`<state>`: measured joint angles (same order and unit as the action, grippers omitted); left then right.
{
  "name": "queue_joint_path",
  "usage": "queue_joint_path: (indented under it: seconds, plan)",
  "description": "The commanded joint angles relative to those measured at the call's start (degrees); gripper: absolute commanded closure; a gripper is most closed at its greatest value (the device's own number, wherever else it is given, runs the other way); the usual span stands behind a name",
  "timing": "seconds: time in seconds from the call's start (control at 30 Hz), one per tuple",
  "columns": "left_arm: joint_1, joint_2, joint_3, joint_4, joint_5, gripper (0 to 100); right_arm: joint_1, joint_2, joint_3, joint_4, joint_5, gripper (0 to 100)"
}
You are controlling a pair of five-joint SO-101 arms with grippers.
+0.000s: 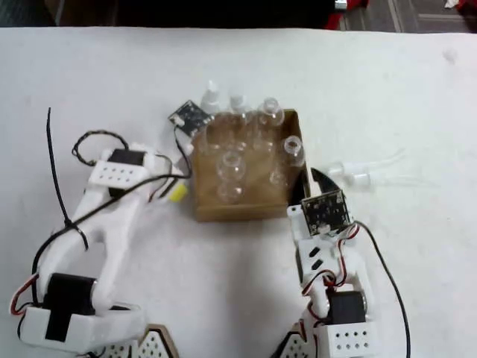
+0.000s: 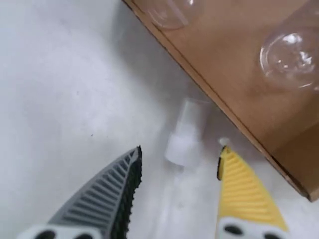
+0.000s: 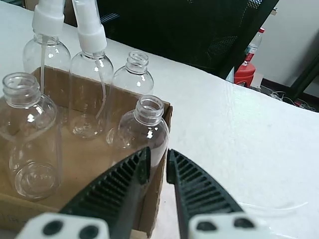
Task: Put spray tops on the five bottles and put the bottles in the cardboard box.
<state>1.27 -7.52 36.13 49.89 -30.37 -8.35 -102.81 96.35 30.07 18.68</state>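
Observation:
The cardboard box (image 1: 205,203) stands mid-table and holds several clear bottles. Two at its back wear white spray tops (image 1: 212,95), (image 3: 88,31). Others are uncapped, such as the bottle (image 3: 144,130) by the right wall. My left gripper (image 2: 179,157) is open at the box's left side. A loose spray top (image 2: 185,139) lies on the table between its grey and yellow fingers, beside the box wall (image 2: 239,99). My right gripper (image 3: 157,162) sits at the box's right wall (image 1: 304,175), its black fingers nearly together with the wall's edge in the narrow gap.
Two loose spray tops with thin tubes (image 1: 356,173) lie on the white table right of the box. My left wrist camera, a small circuit board (image 1: 186,115) on a cable, is above the box's back left corner. The table stretches bare to the far right.

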Motion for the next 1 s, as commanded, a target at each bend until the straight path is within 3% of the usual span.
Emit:
queue_joint_path:
  seconds: [0.0, 0.43, 0.7, 0.97]
  plan:
    - [0.31, -0.22, 0.62, -3.34, 0.70, 76, -0.31, -0.48, 0.44, -0.40, 0.79, 95.0]
    - [0.48, 0.22, 6.86, -10.99, 2.90, 77, -0.40, -0.48, 0.44, -0.40, 0.79, 95.0]
    - [0.66, 12.35, -6.59, -0.88, 3.08, 77, -0.40, -0.48, 0.44, -0.40, 0.79, 95.0]
    - [2.15, 12.35, -6.42, -0.44, 2.73, 80, -0.31, -0.48, 0.44, -0.40, 0.79, 95.0]
